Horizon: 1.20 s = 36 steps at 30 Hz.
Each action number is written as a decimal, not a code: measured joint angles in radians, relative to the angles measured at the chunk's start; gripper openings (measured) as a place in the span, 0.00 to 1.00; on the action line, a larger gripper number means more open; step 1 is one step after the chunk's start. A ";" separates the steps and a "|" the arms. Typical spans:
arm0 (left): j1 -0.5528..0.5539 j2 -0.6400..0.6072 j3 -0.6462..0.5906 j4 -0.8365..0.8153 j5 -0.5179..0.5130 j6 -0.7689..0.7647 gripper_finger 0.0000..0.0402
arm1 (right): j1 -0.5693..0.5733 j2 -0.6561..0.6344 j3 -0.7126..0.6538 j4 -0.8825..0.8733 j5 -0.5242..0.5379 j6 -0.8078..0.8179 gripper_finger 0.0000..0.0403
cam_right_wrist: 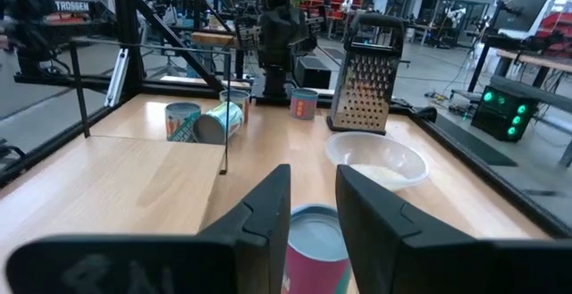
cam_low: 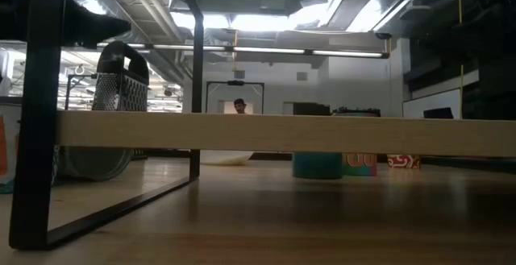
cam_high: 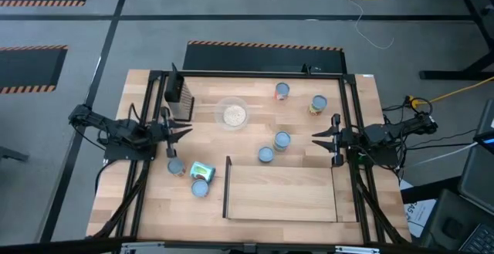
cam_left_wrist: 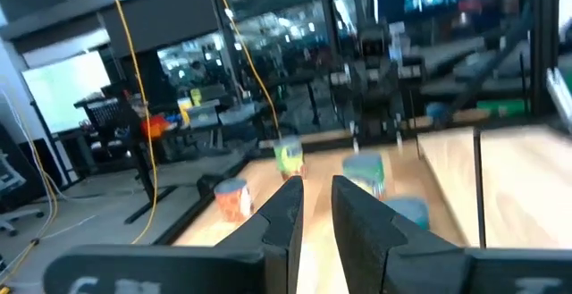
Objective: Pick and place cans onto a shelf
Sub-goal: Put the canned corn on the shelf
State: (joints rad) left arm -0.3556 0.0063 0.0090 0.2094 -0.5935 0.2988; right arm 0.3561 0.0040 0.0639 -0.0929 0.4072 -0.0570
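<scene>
High view, shelf: the shelf (cam_high: 282,193) lay at about 6 o'clock on the tabletop (cam_high: 255,84), and no can stood on it.
Progress: nothing was placed yet by my reading; every can remained to be moved.
Cans near centre: two cans (cam_high: 282,140) (cam_high: 265,154) stood just off the shelf's far edge, roughly mid-table.
Cans at 1 o'clock: one can (cam_high: 282,91) and an orange-sided can (cam_high: 318,104) sat toward the far right.
Cans at 8 o'clock: one upright can (cam_high: 175,166), one teal can lying on its side (cam_high: 202,170), one more (cam_high: 200,188) beside it.
Other items: a box grater (cam_high: 178,93) at 10 o'clock; a clear bowl (cam_high: 232,113) with pale contents at 11 o'clock.
Left gripper: the left gripper (cam_high: 181,130) hovered at 9 o'clock, fingers slightly apart, holding nothing.
Right gripper: the right gripper (cam_high: 325,140) hung at 3 o'clock, fingers apart; in its wrist view a pink-sided can (cam_right_wrist: 315,245) sat just ahead between them, not clamped.
Writing: "TROSSEN" read on a sign (cam_right_wrist: 80,6) in the room; can labels were not legible.
</scene>
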 joint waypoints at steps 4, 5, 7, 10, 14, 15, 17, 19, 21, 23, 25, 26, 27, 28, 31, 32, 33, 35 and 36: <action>0.000 0.000 0.000 0.098 -0.011 0.055 0.14 | 0.000 0.000 0.000 0.000 0.002 -0.032 0.24; 0.000 0.000 0.000 0.123 -0.012 0.057 0.14 | 0.000 0.000 0.000 0.000 0.002 -0.044 0.24; 0.000 0.000 0.000 0.174 -0.017 0.055 0.14 | 0.000 0.000 0.000 0.000 0.002 -0.057 0.24; 0.000 0.000 0.000 0.227 0.000 0.044 0.14 | 0.000 0.000 0.000 0.000 0.002 -0.055 0.24; 0.000 0.000 0.000 0.285 0.061 0.032 0.14 | 0.000 0.000 0.000 0.000 0.002 -0.056 0.24; 0.000 0.000 0.000 0.302 0.069 0.020 0.14 | 0.000 0.000 0.000 0.000 0.002 -0.056 0.24; 0.000 0.000 0.000 0.343 0.070 -0.008 0.14 | 0.000 0.000 0.000 0.000 0.002 -0.056 0.24; 0.000 0.000 0.001 0.377 0.070 -0.033 0.14 | 0.000 0.000 0.000 -0.001 0.002 -0.056 0.24; 0.000 0.000 0.001 0.393 0.070 -0.054 0.14 | 0.000 0.000 0.000 -0.001 0.002 -0.056 0.24; 0.000 0.000 0.001 0.394 0.070 -0.071 0.14 | 0.000 0.000 0.000 -0.001 0.001 -0.056 0.24; 0.000 0.000 0.001 0.395 0.071 -0.092 0.14 | 0.000 0.000 0.000 -0.001 0.001 -0.056 0.24; 0.000 0.000 0.001 0.395 0.071 -0.106 0.15 | 0.000 0.000 0.000 -0.001 0.001 -0.056 0.24; 0.000 0.000 0.001 0.395 0.071 -0.114 0.16 | 0.000 0.000 0.000 -0.001 0.001 -0.056 0.24; 0.000 0.000 0.001 0.395 0.071 -0.119 0.18 | 0.000 0.000 0.000 -0.001 0.001 -0.056 0.24; 0.000 0.000 0.001 0.397 0.071 -0.140 0.23 | 0.000 0.000 0.000 -0.001 0.001 -0.056 0.24; 0.000 0.000 0.001 0.400 0.071 -0.141 0.25 | 0.000 0.000 0.000 -0.001 0.001 -0.056 0.24; 0.000 0.000 0.001 0.406 0.071 -0.141 0.26 | 0.000 0.000 0.000 -0.001 0.001 -0.056 0.24; 0.000 0.000 0.002 0.427 0.072 -0.141 0.28 | 0.000 0.000 0.000 -0.001 0.001 -0.056 0.24; 0.000 0.000 0.002 0.434 0.072 -0.140 0.29 | 0.000 0.000 0.000 -0.001 0.002 -0.057 0.24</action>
State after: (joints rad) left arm -0.3557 0.0063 0.0109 0.6433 -0.5217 0.1585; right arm 0.3561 0.0040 0.0639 -0.0939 0.4090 -0.1136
